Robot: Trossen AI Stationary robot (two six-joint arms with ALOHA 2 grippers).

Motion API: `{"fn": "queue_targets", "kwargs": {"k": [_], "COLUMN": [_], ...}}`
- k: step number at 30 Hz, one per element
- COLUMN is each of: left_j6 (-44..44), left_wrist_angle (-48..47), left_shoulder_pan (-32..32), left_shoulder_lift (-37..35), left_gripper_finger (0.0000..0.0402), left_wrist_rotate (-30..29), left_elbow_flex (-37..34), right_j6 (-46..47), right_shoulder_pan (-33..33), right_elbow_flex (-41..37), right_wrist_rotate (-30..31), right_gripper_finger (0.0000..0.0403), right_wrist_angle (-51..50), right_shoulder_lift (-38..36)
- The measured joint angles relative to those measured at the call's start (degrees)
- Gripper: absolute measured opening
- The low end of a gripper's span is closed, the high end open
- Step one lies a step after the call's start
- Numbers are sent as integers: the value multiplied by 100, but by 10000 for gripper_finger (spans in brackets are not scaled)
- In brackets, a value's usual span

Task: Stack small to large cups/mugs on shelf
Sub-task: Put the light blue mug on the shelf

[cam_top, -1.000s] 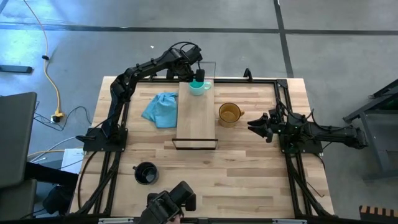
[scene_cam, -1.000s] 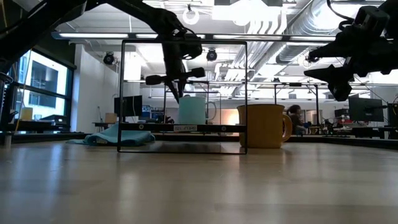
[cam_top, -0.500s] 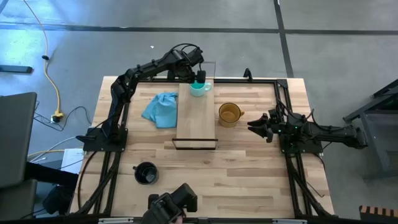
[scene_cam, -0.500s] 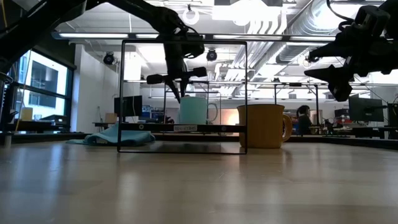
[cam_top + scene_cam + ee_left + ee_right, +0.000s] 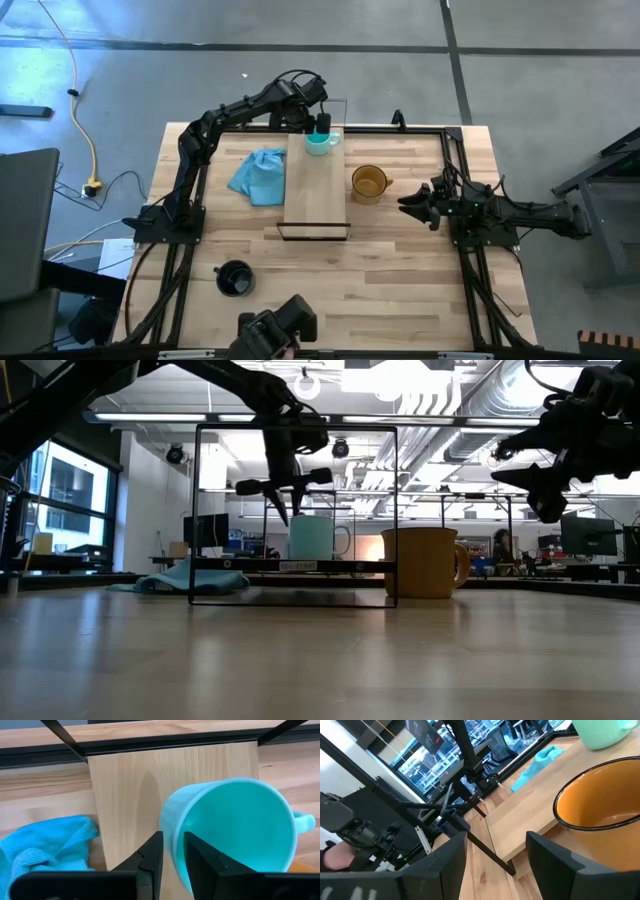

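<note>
Here, the small teal mug (image 5: 319, 142) stands upright at the far end of the narrow light-wood shelf (image 5: 316, 190), and the left gripper (image 5: 172, 854) sits at its rim with its fingers a little apart, one on each side of the wall. The right gripper (image 5: 405, 205) waits near the big amber-orange mug (image 5: 368, 184) with fingers wide apart. The black mug (image 5: 235, 279) stands alone, and no writing can be read anywhere.
</note>
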Motion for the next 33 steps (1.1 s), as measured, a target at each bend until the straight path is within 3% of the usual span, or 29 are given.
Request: {"fn": "queue_targets", "kwargs": {"k": [33], "left_j6": [817], "left_wrist_angle": [-117], "left_shoulder_pan": [7], "left_shoulder_lift": [0], "left_gripper_finger": [49], "left_wrist_rotate": [-151], "left_elbow_flex": [0], "right_j6": [86], "right_shoulder_pan": [-1], "right_elbow_flex": [0], "right_wrist_rotate": [-14], "right_gripper_finger": [195], "right_wrist_angle": [-2], "right_shoulder_lift": [0]}}
